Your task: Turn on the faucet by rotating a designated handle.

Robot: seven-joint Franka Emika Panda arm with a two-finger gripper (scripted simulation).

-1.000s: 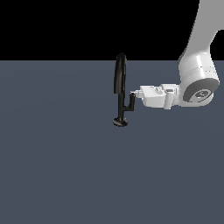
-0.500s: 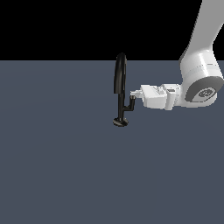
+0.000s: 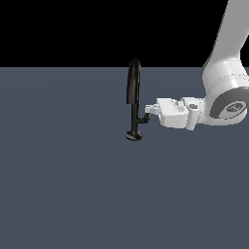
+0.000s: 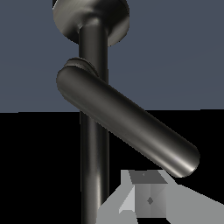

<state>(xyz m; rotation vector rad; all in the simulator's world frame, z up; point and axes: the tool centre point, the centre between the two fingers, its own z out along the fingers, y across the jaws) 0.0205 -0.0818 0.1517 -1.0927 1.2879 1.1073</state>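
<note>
Grey floor bears upright faucet (image 3: 134,97); handle (image 3: 142,118) points toward gripper (image 3: 149,111).

Light around me is even and flat, with no cast shadows on the grey floor (image 3: 73,194). Beyond the faucet (image 3: 133,97) the backdrop is pure black. Soft highlights streak along its stem in my wrist view, and on the handle (image 4: 127,122) beside it. Everything renders sharp, without blur or edge distortion.
</note>
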